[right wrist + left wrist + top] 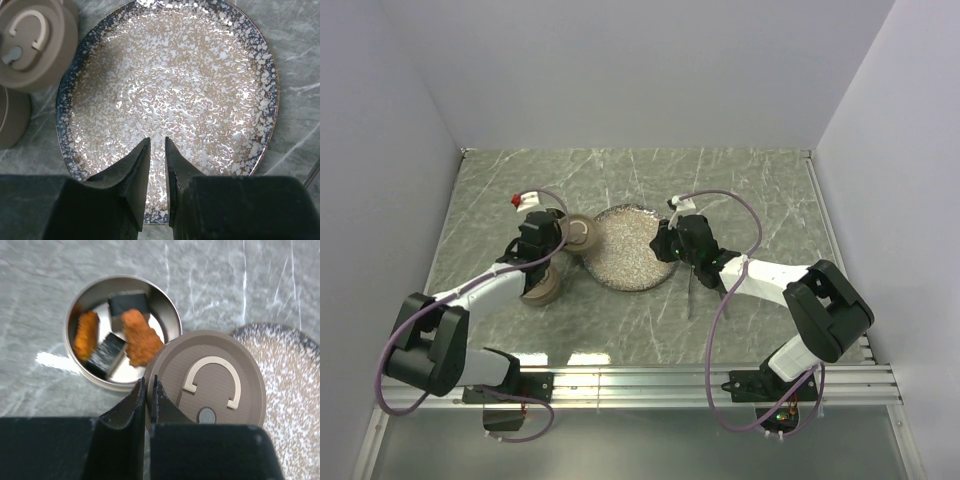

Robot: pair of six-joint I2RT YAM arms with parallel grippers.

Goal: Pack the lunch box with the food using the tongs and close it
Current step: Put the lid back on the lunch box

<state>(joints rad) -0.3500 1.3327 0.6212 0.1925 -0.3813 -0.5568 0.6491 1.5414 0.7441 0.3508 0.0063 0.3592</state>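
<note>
Silver lunch box (169,310), grey-veined marble worktop (240,280).
Food (141,337) orange and black; lid (175,370) plain taupe; plate (170,75) white-and-tan speckled, dark blue rim.

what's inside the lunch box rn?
Two orange pieces and two dark blocks in the lunch box. The lid covers its lower-right edge, so anything under there is hidden.

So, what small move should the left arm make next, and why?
Probably shift the lid sideways over the open lunch box. The food is already inside, the plate is bare, and the left gripper seems to pinch the lid's rim, beside the box, not yet over it.
</note>
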